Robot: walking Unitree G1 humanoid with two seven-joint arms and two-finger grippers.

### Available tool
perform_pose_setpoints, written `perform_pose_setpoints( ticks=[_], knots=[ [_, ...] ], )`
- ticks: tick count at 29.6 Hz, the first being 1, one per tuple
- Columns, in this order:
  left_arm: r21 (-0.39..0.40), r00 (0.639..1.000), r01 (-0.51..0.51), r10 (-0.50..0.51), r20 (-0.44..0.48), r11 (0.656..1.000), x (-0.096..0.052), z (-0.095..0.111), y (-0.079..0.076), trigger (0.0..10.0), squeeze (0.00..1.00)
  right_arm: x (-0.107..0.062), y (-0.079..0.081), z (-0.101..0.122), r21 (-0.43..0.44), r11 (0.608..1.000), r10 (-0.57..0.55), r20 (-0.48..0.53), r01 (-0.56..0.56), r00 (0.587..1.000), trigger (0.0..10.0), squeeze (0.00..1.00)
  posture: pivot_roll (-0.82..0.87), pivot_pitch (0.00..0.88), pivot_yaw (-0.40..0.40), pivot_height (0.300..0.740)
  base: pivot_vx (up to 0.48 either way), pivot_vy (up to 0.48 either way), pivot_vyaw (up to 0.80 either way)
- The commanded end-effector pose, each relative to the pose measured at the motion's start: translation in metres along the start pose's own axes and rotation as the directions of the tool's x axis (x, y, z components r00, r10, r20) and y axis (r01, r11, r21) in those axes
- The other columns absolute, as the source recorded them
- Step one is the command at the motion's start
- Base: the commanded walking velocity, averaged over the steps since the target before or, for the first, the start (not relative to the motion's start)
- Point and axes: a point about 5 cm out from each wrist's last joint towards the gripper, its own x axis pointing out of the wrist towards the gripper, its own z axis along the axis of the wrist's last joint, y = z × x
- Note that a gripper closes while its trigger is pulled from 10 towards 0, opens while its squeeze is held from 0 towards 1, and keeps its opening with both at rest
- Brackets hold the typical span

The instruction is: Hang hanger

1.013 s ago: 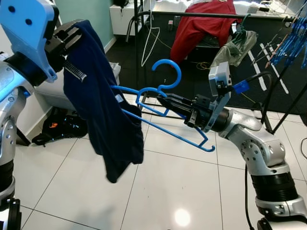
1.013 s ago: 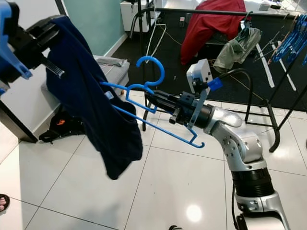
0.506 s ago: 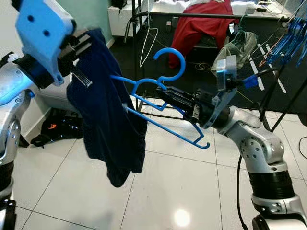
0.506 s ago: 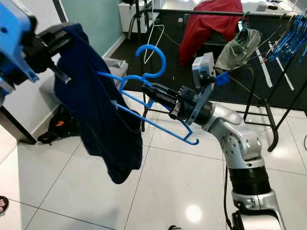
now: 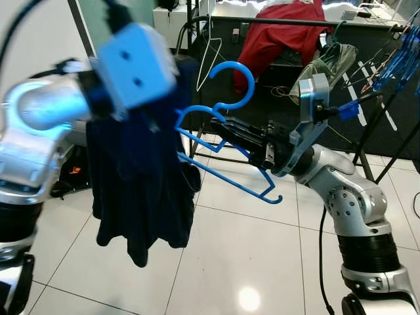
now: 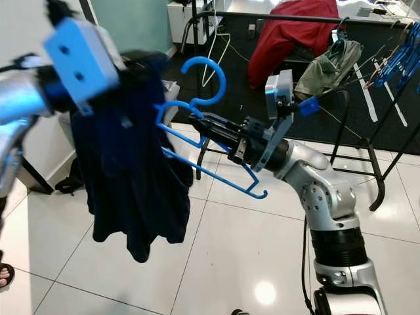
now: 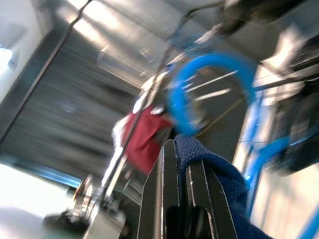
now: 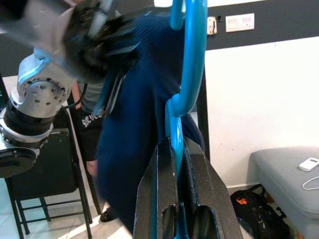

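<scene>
- We see the right hand (image 5: 220, 126) clamped on the blue hanger (image 5: 226, 141) just below its hook, held mid-air above the tiled floor (image 5: 249, 249).
- Left hand (image 7: 182, 169) pinches the navy garment (image 5: 141, 177); its wrist view shows the fingers closed on cloth.
- Eye views add the rail (image 5: 295, 22) behind, with a red garment (image 5: 275, 36).
- Right wrist view adds a black chair (image 8: 45, 184).
</scene>
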Motion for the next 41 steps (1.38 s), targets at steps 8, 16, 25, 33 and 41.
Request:
perform_pose_setpoints(
  ticks=[8,16,25,33,41],
  knots=[
    [0.11,0.989,0.135,-0.14,0.039,0.985,0.008,0.008,-0.002,10.0,0.0,0.006,0.001,-0.004,-0.013,1.0,-0.007,0.005,0.007,1.0,10.0,0.0,-0.01,0.046,0.018,0.74,0.0,0.0,0.0],
    [0.247,0.988,0.041,-0.002,-0.157,0.968,0.006,-0.02,0.018,10.0,1.0,0.011,0.007,-0.007,0.005,1.0,0.001,0.03,-0.001,1.0,10.0,0.0,-0.01,0.03,0.02,0.74,0.0,0.0,0.0],
    [0.299,0.99,-0.038,0.077,-0.119,0.953,0.01,-0.017,0.031,10.0,1.0,0.015,0.009,-0.003,0.034,0.999,0.023,0.079,-0.025,0.997,10.0,0.0,0.0,0.008,0.015,0.74,0.0,0.0,0.0],
    [0.248,0.966,0.128,-0.064,-0.251,0.96,-0.009,-0.027,0.036,10.0,1.0,0.013,0.003,-0.007,0.009,0.999,-0.037,0.058,0.037,0.998,10.0,0.0,0.0,0.031,0.008,0.74,0.0,0.0,0.0],
    [0.006,0.878,0.297,-0.271,-0.394,0.955,-0.034,-0.049,0.027,10.0,0.0,0.011,-0.002,-0.005,-0.01,0.997,-0.072,0.058,0.072,0.996,10.0,0.0,0.01,0.036,0.016,0.74,0.0,0.0,0.0]
  ],
)
